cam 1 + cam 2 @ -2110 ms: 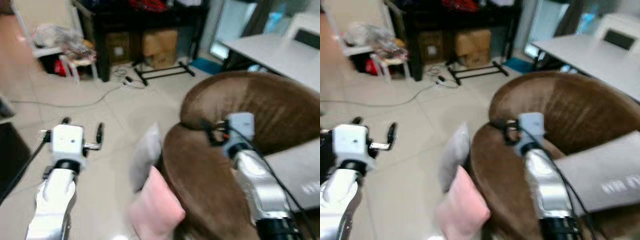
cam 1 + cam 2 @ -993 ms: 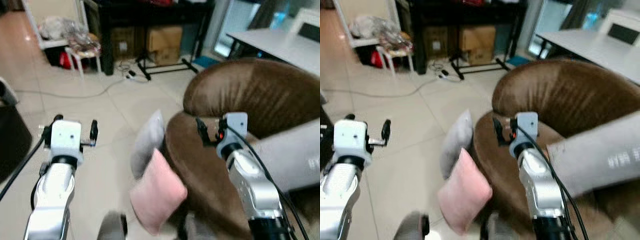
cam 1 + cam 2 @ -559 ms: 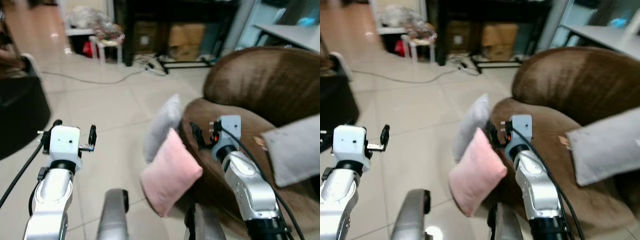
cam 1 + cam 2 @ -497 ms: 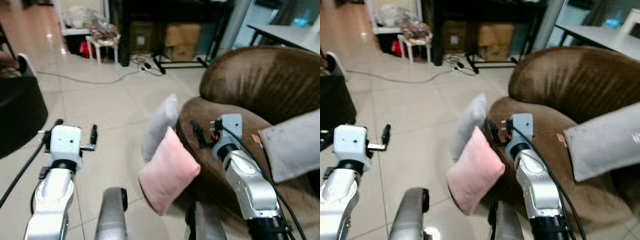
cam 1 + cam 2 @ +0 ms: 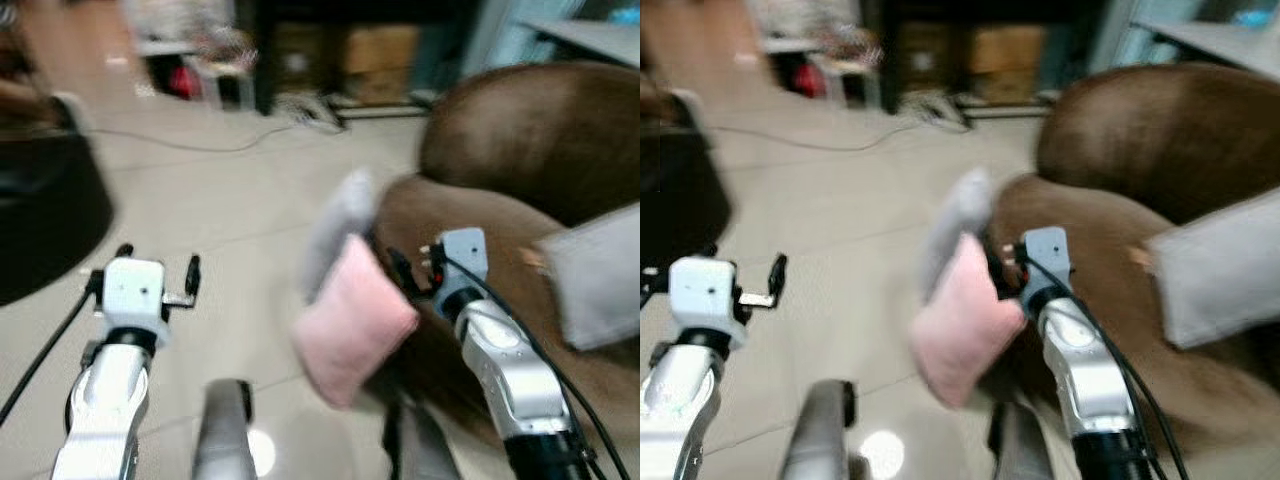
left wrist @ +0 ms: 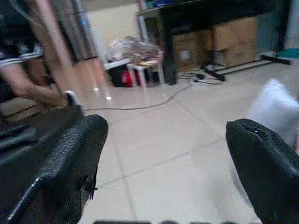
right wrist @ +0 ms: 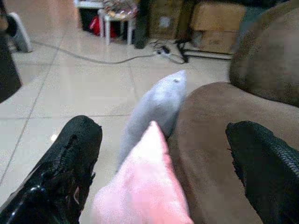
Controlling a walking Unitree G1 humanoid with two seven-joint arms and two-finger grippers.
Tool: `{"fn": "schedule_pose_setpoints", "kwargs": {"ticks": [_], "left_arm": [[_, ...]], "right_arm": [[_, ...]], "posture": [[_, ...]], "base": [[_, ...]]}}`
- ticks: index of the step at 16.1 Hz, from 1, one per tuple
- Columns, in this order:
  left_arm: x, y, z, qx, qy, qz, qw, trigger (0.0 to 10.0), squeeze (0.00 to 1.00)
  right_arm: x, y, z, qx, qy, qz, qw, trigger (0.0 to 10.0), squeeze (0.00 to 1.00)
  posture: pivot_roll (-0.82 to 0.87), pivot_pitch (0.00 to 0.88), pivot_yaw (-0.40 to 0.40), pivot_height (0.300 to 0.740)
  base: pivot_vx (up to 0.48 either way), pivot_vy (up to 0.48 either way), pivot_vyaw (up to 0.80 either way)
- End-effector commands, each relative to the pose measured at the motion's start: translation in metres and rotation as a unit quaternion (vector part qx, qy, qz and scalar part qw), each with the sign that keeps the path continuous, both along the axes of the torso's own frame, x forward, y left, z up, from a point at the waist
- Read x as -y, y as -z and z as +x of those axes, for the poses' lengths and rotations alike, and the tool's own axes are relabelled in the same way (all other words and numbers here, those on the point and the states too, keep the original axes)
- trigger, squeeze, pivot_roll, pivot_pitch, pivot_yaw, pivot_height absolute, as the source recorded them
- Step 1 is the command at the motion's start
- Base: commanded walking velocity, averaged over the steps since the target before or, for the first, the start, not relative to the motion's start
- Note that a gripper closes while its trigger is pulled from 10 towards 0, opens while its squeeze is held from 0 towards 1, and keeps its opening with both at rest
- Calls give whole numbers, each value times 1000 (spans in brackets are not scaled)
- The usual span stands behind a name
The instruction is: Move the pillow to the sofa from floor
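Soft pink square pillow [image 5: 352, 318] leaned against the brown velvet sofa [image 5: 520, 170], grey cushion [image 7: 154, 109] behind it, right gripper [image 7: 161, 177] spread wide just above the pillow, left gripper [image 6: 163, 172] wide open over floor tiles [image 5: 220, 210].

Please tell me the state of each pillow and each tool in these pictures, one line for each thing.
pink pillow: on the floor, leaning against the brown sofa.
grey pillow: on the floor, upright against the sofa, behind the pink one.
grey cushion: lying on the sofa.
left tool: open, holding nothing.
right tool: open, near the pink pillow.
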State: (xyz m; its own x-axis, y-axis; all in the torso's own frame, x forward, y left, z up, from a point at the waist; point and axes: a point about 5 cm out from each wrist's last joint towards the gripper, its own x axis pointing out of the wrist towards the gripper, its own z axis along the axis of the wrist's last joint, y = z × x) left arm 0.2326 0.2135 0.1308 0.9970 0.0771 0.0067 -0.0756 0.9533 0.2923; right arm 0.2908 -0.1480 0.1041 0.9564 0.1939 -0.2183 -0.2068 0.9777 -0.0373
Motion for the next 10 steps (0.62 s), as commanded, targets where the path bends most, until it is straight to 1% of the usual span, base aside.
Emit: {"fn": "schedule_pose_setpoints", "kwargs": {"ticks": [1,2,5,10], "left_arm": [[-3,-4,-1,6,1,14,1000,10000,506],[-4,-4,-2,5,1,18,1000,10000,506],[-10,-4,-4,3,-2,24,1000,10000,506],[-13,-7,0,4,3,29,1000,10000,510]], "right_arm": [[-5,-8,3,14,-9,6,1000,10000,0],[-5,-7,3,13,-9,4,1000,10000,0],[-1,-3,4,5,1,4,1000,10000,0],[0,0,4,1,14,7,1000,10000,0]], "posture": [[28,0,-108,545],[28,0,-108,545],[23,0,-96,545],[11,0,-78,545]], "base": [[300,0,800],[296,0,800],[298,0,0],[299,0,0]]}}
